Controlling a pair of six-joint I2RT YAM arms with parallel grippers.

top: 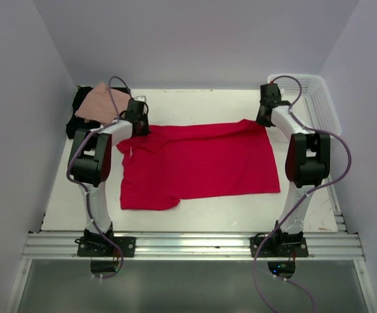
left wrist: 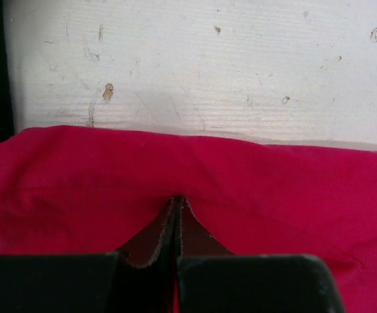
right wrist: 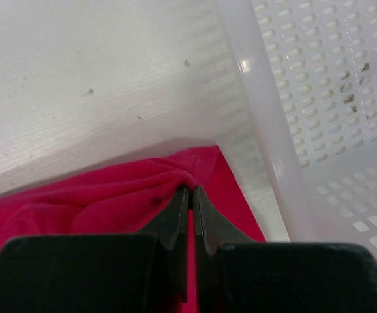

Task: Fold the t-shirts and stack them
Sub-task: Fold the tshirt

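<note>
The bright red t-shirt (top: 198, 163) lies spread across the middle of the table. My left gripper (top: 140, 128) is shut on its far left edge; in the left wrist view the jaws (left wrist: 177, 203) pinch a fold of red cloth (left wrist: 77, 189). My right gripper (top: 261, 119) is shut on the shirt's far right corner, with red cloth (right wrist: 110, 195) bunched at the fingertips (right wrist: 192, 190). The salmon-pink t-shirt (top: 100, 103) lies on the black t-shirt (top: 77, 111) at the far left corner.
The white lattice basket (top: 316, 98) stands at the far right, its wall (right wrist: 286, 130) close beside my right gripper. White walls enclose the table on three sides. Bare white tabletop (left wrist: 208, 65) lies beyond the shirt's far edge.
</note>
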